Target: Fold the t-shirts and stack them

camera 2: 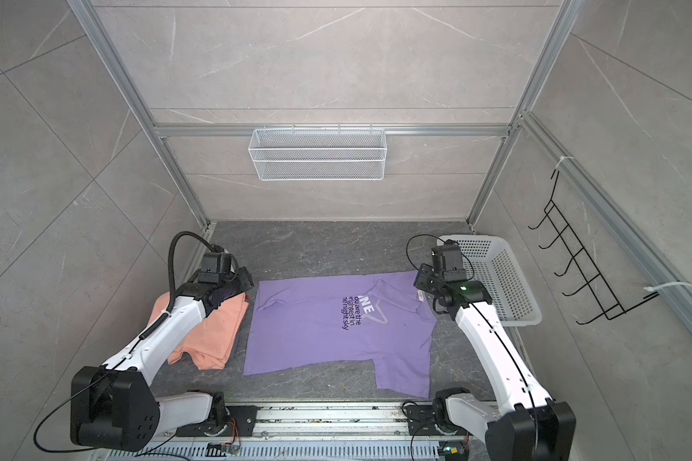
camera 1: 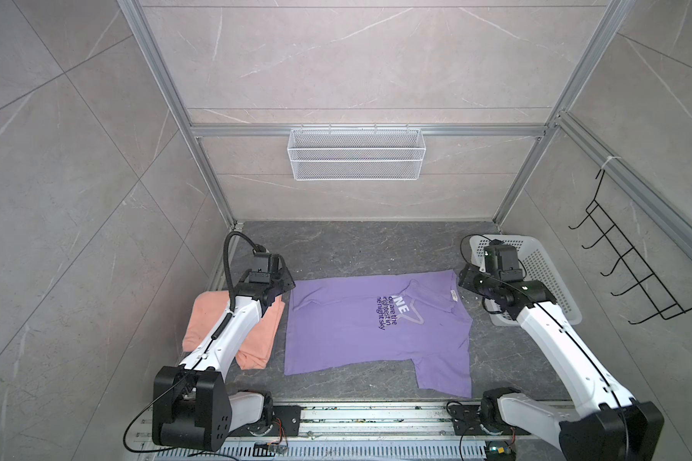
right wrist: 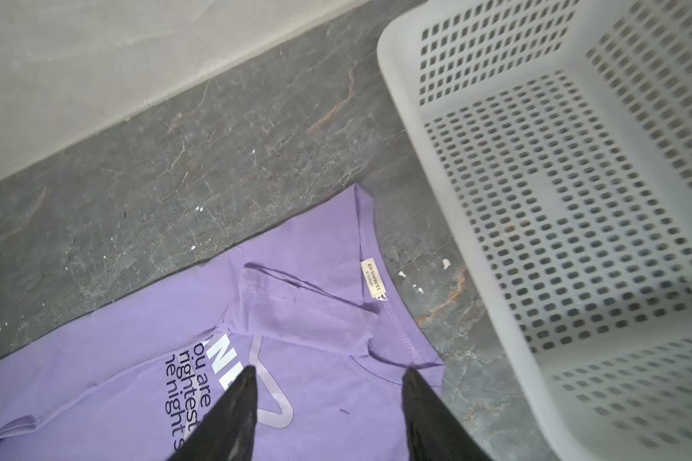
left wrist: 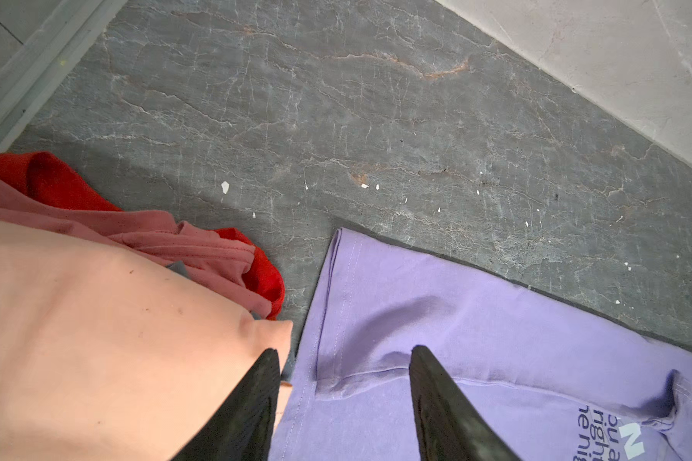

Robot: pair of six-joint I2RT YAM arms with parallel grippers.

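Peach t-shirt [camera 1: 262, 339], item one, far left of the table [camera 1: 356, 247]: folded to a flat oblong, lying half under the left arm [camera 1: 232, 331]. (The left wrist view shows red cloth [left wrist: 57, 183] and a pink layer [left wrist: 200, 251] peeping out beneath it. I take this for the stack in progress, set to the side so the middle is free for folding.)

Left gripper [left wrist: 342, 351]: jaws parted to a middling gap, nothing between them. It hangs where the two shirts meet, one finger above the peach edge, the other above the lavender hem corner. The cloth lies below the tips, not in them; whether a tip touches I cannot tell.

Lavender t-shirt [camera 1: 344, 331], centre: laid sideways, hem to the left, collar to the right, dark lettering [camera 1: 384, 313] facing up. The far sleeve appears turned in over the chest; the near sleeve [camera 1: 444, 371] lies spread toward the front rail [camera 1: 376, 415]. My reading: one long fold made, the near side not yet done.

Right gripper [right wrist: 330, 370]: jaws likewise apart and empty, above the collar end, with lettering beneath one finger and the neck label [right wrist: 372, 279] just beyond the tips. Each gripper sits at one end of the far edge, which would suit a two-handed fold.

White basket [camera 1: 552, 279], far right, just beside the collar: no shirt in the part I can see.
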